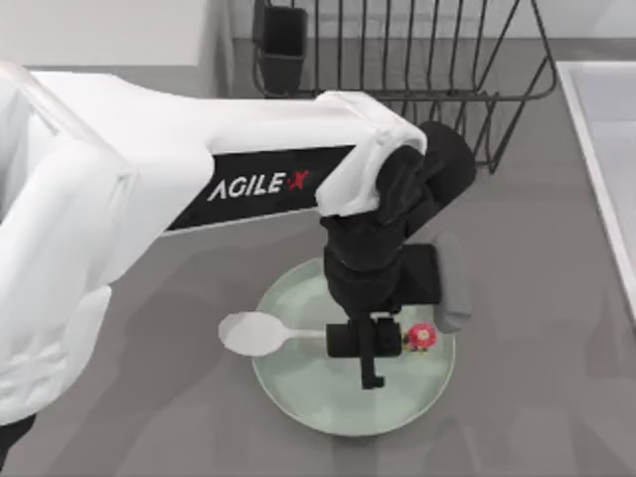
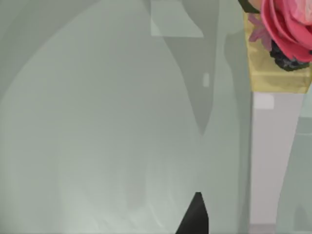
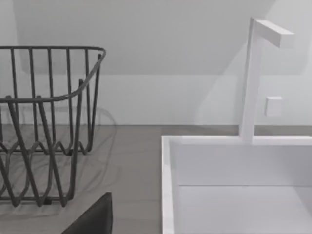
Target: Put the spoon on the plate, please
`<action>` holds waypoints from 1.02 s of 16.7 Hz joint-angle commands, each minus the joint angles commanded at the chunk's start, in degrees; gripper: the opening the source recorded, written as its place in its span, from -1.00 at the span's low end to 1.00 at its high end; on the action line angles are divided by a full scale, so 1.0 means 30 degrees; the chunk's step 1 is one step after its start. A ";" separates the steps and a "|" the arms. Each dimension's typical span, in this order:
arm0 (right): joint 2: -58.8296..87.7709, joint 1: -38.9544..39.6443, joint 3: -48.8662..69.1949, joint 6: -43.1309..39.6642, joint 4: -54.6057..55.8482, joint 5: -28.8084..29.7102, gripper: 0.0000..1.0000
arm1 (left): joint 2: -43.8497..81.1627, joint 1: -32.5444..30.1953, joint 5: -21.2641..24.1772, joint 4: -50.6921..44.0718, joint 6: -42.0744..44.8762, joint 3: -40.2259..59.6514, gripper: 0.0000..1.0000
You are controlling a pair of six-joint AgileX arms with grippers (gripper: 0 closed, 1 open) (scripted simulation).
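The spoon [image 1: 298,336] is lying across the plate [image 1: 298,383], its white bowl overhanging the plate's left rim and its red spotted knob sitting well inside, toward the plate's right. My left gripper [image 1: 370,343] is sitting low over the handle, between bowl and knob, with its fingers straddling the thin stem. From above I am not able to say whether the fingers are gripping the handle or have already parted, so I cannot tell its state; the left wrist view is offering little beyond pale green glaze, a dark fingertip [image 2: 194,214] and part of the handle at the right.

I am reading this as the placing step, nearly finished. What the next move calls for, I judge, is a clean release and a straight lift, so the handle is not dragged and the overhanging bowl does not tip off the rim.

My right arm is parked near the wire rack [image 3: 44,126] and the white sink [image 3: 234,185].
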 joint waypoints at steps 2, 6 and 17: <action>0.0000 0.0000 0.0000 0.0000 0.0000 0.0000 1.00 | 0.0000 0.0000 0.0000 0.0000 0.0000 0.0000 -0.85; 0.0000 0.0000 0.0000 0.0000 0.0000 0.0000 1.00 | 0.0000 0.0000 0.0000 0.0000 0.0000 0.0000 -0.25; 0.0000 0.0000 0.0000 0.0000 0.0000 0.0000 1.00 | 0.0000 0.0000 0.0000 0.0000 0.0000 0.0000 1.00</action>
